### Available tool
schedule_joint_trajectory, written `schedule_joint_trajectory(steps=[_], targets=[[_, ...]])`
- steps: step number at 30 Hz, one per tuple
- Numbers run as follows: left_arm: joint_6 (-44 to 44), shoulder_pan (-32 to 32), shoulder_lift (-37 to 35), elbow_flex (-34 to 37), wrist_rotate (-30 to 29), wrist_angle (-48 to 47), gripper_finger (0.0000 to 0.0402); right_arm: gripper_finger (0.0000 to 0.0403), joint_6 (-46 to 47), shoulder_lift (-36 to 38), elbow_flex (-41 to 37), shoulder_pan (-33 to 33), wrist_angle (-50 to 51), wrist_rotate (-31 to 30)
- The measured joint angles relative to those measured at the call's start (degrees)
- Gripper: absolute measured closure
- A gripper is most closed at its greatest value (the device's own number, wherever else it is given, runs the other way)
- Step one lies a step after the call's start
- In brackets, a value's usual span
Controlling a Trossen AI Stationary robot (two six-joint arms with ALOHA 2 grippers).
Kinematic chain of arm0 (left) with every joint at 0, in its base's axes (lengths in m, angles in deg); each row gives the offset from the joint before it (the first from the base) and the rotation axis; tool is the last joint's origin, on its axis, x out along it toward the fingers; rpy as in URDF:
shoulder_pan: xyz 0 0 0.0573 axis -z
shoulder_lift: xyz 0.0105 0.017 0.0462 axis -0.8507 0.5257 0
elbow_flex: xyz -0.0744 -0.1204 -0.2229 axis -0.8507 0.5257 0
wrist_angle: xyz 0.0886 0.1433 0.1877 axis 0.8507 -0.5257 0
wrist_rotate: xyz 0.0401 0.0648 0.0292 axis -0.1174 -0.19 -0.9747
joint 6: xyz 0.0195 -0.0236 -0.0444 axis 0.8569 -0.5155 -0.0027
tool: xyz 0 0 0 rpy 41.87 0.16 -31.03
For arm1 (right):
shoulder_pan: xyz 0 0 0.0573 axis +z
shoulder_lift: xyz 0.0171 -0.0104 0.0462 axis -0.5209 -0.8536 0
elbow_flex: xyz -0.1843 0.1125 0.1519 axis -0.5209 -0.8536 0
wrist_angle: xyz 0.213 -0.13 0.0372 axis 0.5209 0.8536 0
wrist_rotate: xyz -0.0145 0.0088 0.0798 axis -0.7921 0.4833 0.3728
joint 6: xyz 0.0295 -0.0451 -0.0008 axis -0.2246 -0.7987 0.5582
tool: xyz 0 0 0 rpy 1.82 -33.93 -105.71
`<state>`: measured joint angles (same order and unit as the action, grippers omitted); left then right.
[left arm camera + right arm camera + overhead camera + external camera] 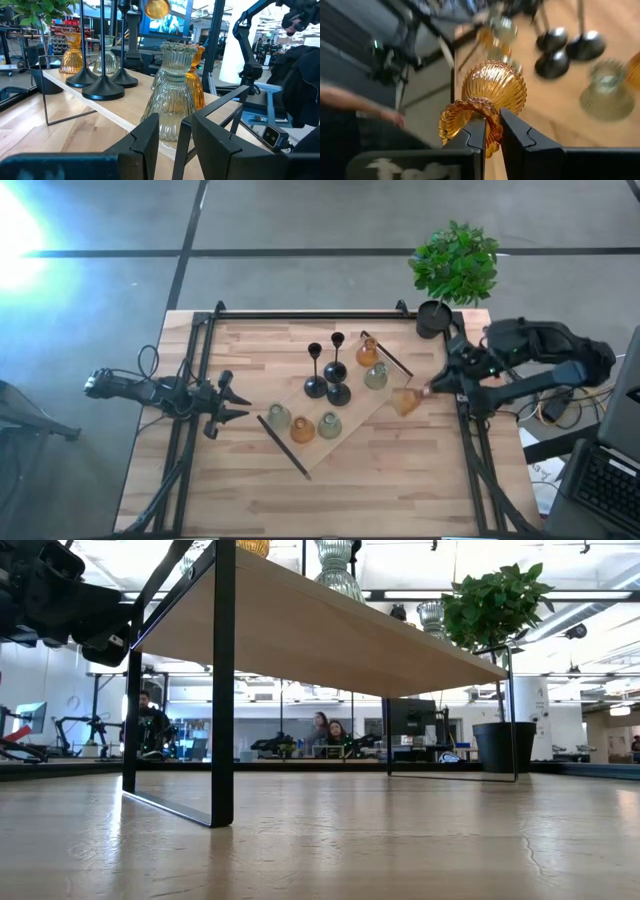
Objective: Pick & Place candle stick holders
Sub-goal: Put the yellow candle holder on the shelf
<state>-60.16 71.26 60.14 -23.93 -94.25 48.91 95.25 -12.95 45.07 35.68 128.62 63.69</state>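
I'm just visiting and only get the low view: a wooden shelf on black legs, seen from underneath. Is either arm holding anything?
Observer: Yes. The right gripper is shut on the rim of an amber glass candle holder.
Operator: Where is that one?
Observer: It is held on its side, just off the shelf edge on the right arm's side.
Operator: And the other arm?
Observer: The left gripper is open and empty, facing a pale green glass holder on the shelf.
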Motion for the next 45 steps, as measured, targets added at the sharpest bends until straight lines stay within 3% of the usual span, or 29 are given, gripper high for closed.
schedule_joint_trajectory(steps=[6,12,25,32,45], targets=[[0.00,0.02,0.00,0.00,-0.01,0.00,0.0282,0.0378,9.51,-6.58,5.87,11.39,16.24,-8.27],[0.00,0.02,0.02,0.00,0.00,0.00,0.0282,0.0378,21.24,-11.11,2.29,20.17,26.93,-13.21],[0.00,0.02,0.00,0.00,0.00,0.00,0.0282,0.0378,28.61,-15.93,-14.70,22.74,16.29,-14.31],[0.00,0.02,0.01,0.00,-0.01,0.00,0.0282,0.0378,31.76,-15.65,-22.78,22.72,3.22,-14.86],[0.00,0.02,0.00,0.00,-0.02,0.00,0.0282,0.0379,35.40,-19.96,-26.33,22.70,0.68,-15.19]])
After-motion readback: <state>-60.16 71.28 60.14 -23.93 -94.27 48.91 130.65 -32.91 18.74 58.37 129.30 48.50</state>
